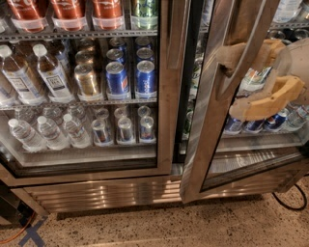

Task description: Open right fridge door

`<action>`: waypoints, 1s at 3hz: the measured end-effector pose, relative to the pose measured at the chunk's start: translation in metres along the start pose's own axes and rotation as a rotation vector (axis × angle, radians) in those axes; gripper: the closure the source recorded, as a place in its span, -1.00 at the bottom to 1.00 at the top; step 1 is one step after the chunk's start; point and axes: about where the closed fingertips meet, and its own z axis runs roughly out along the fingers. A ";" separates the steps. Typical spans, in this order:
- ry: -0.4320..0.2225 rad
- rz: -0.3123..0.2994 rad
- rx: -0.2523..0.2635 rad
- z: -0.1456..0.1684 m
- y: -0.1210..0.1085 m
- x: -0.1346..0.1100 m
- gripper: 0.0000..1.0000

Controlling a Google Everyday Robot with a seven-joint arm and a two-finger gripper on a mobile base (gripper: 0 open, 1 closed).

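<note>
Nearest is the speckled floor (145,226), with an orange cable (14,234) at the lower left corner and a black cable (289,205) looping at the lower right. Above it runs the slatted base grille (96,193) of the fridge (159,188).

The right fridge door (205,140) stands ajar. Its free edge is swung out toward the camera, leaving a dark gap beside the centre post, and its bottom corner hangs out over the grille. Its long bar handle (253,24) slants up the frame.

The gripper (231,87) is at the right of the view, reaching in at mid height of that door. Its tan fingers (270,99) are spread. One reaches behind the handle above and one sits below, so the jaws stand apart with the lower end of the handle between them. I cannot tell whether they press on the bar.

Behind the glass of the right door sits a row of cans (263,123) on a wire shelf.

The left door (164,96) sits flush. Behind it are water bottles (48,132) on the lower shelf, blue Pepsi cans (145,79) and a gold can (87,79) above, and red-labelled bottles (65,9) on the top shelf
</note>
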 end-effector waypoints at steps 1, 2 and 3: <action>0.011 -0.005 0.002 -0.001 0.001 0.000 -1.00; 0.014 -0.011 0.008 -0.003 0.002 -0.001 -1.00; 0.029 -0.027 0.028 -0.010 0.009 -0.010 -1.00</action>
